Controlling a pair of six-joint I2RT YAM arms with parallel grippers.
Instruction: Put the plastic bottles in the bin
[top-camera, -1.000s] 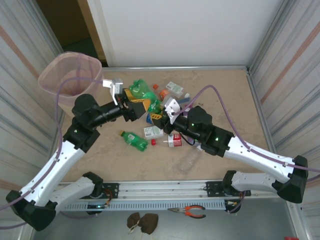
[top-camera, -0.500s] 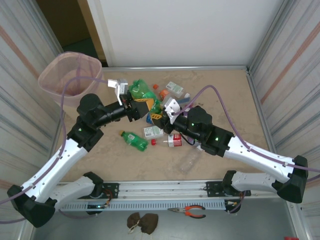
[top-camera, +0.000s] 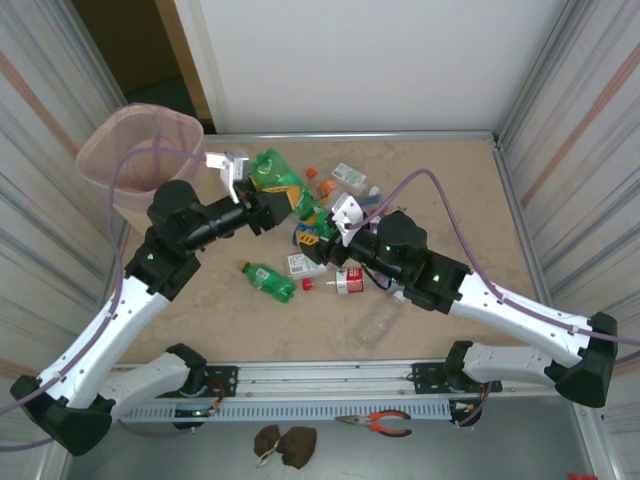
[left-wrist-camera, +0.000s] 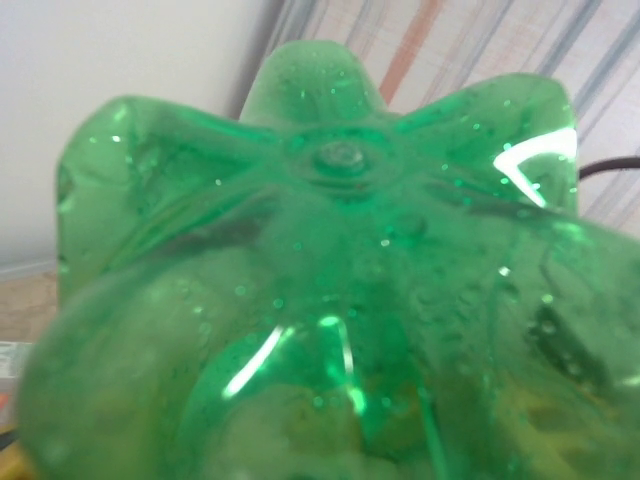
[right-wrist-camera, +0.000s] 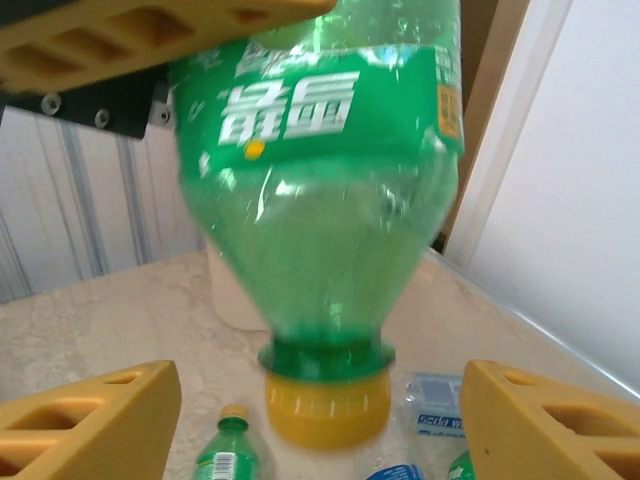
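Note:
My left gripper is shut on a large green bottle, whose ribbed base looms close in the left wrist view. In the right wrist view the same bottle hangs cap down, one of the left gripper's yellow fingers pressed to its body. My right gripper is open, with its yellow fingers standing apart on either side of the yellow cap. The pale-pink bin stands at the far left. More plastic bottles lie on the table: a small green one, a red-labelled one, a clear one.
A heap of clear and labelled bottles and loose orange caps lies behind the grippers. Striped walls close in the left and right sides. Pliers lie below the arms' rail.
My right gripper has opened and let go of the green bottle's cap end. The left gripper has closed on the bottle.

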